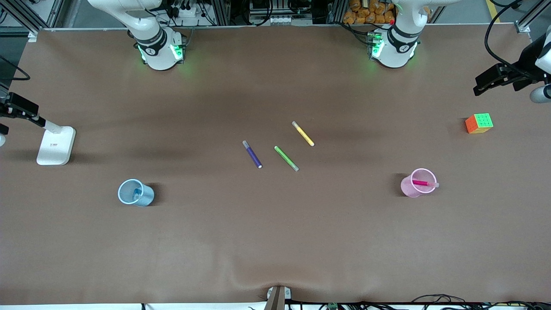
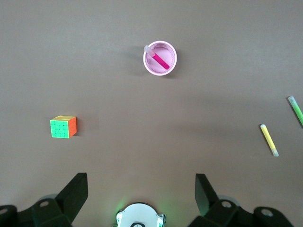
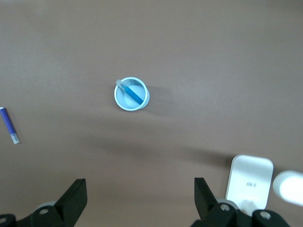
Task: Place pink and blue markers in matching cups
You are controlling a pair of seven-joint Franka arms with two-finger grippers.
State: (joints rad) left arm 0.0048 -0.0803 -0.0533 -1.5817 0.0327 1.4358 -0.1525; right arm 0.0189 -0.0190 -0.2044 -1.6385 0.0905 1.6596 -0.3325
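Note:
The pink marker [image 1: 424, 183] stands slanted in the light pink cup [image 1: 407, 186] toward the left arm's end of the table, its pale cap over the rim. The blue marker [image 1: 137, 192] stands in the light blue cup [image 1: 146, 197] toward the right arm's end. My left gripper [image 1: 477, 86] is open and empty, high over the left arm's end; its wrist view shows the pink cup [image 2: 171, 65] and pink marker [image 2: 160, 59]. My right gripper [image 1: 38, 120] is open and empty, high over the right arm's end; its wrist view shows the blue cup [image 3: 120, 101] and blue marker [image 3: 133, 93].
A dark purple pen [image 1: 252, 154], a green pen [image 1: 286, 158] and a yellow pen [image 1: 303, 133] lie mid-table. A colour cube [image 1: 479, 123] sits near the left arm's end. A white stand [image 1: 56, 145] sits near the right arm's end.

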